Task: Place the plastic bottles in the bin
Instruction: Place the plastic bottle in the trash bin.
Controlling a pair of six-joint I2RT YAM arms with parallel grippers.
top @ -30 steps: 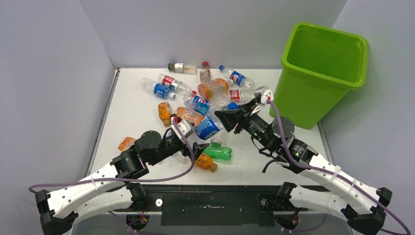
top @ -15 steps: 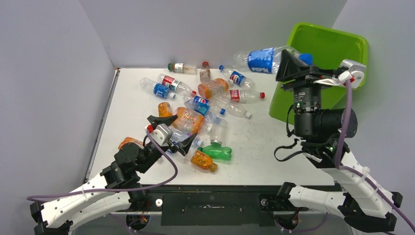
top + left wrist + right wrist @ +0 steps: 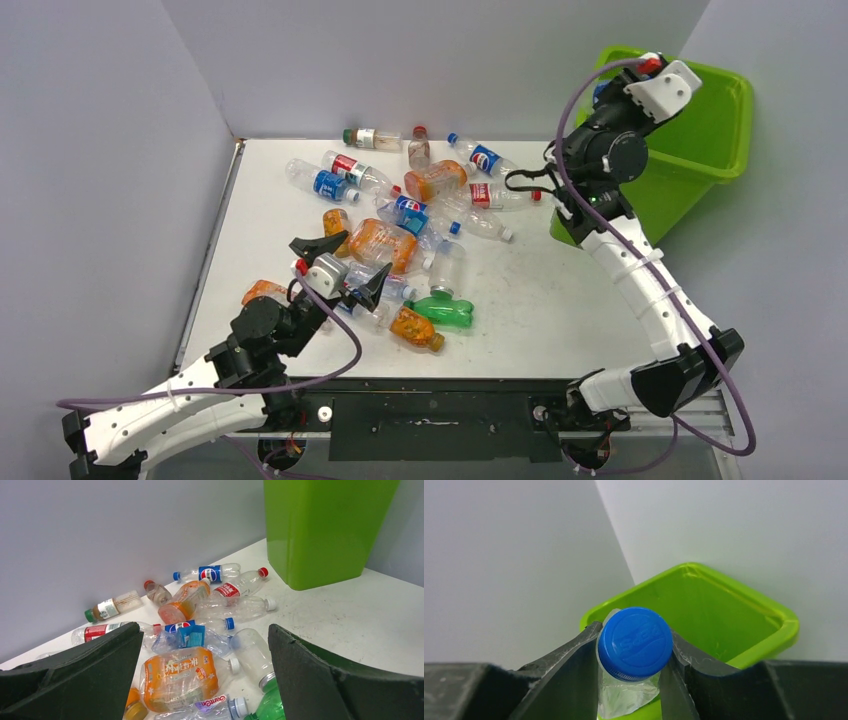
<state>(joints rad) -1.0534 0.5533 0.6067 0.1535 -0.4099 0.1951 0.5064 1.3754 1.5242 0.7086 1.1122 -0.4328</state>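
Observation:
My right gripper (image 3: 635, 636) is shut on the neck of a clear bottle with a blue cap (image 3: 635, 650), held above the open lime-green bin (image 3: 724, 605). In the top view the right gripper (image 3: 603, 96) is at the bin's (image 3: 700, 150) left rim and the held bottle is mostly hidden behind the wrist. My left gripper (image 3: 348, 266) is open and empty, hovering above a crumpled orange bottle (image 3: 385, 243). In the left wrist view that orange bottle (image 3: 180, 677) lies between the spread fingers (image 3: 100, 660). Several more bottles lie piled on the white table (image 3: 560, 300).
A green bottle (image 3: 445, 310) and a small orange one (image 3: 415, 328) lie near the left gripper. Another orange bottle (image 3: 260, 292) lies at the table's left edge. Grey walls enclose the table at the back and sides. The bin stands off the far right corner.
My right arm lifted the blue-labelled bottle off the table and swung it up to the bin's rim. My left gripper rose a little, still open, over the orange bottle.

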